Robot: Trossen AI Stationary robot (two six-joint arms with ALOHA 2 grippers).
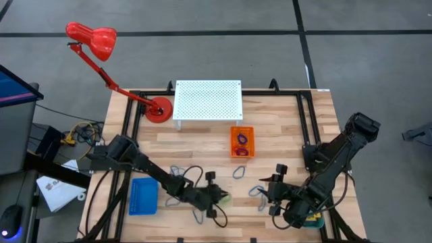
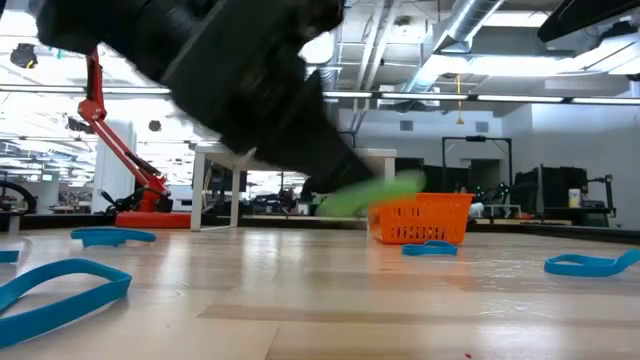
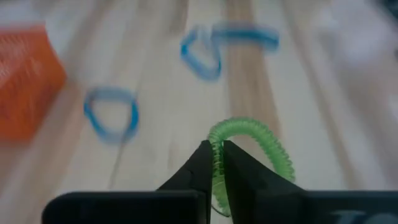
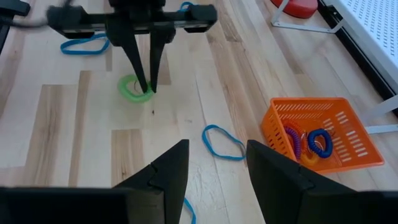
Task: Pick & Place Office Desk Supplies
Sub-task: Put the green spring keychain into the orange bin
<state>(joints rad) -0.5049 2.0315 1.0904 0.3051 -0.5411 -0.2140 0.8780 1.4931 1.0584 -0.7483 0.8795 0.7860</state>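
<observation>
This is a robotics lab or workshop, set in an open industrial hall. A wooden table (image 1: 223,152) sits in a black frame on a grey concrete floor (image 1: 202,40) marked with dark lines. Overhead run exposed ducts (image 2: 480,25) and strip lights. At nine o'clock stand a monitor (image 1: 13,88) and loose cables (image 1: 77,135); desks and equipment (image 2: 560,195) fill the far background.

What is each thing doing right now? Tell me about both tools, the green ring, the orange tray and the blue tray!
Left tool: shut on the green ring.
Green ring: pinched between the left tool's fingers, just above the table.
Right tool: open, holding nothing.
Orange tray: upright, with purple and blue rings inside.
Blue tray: flat on the table beside the left arm; contents cannot be told.
Red lamp: standing at the table's far edge.
</observation>
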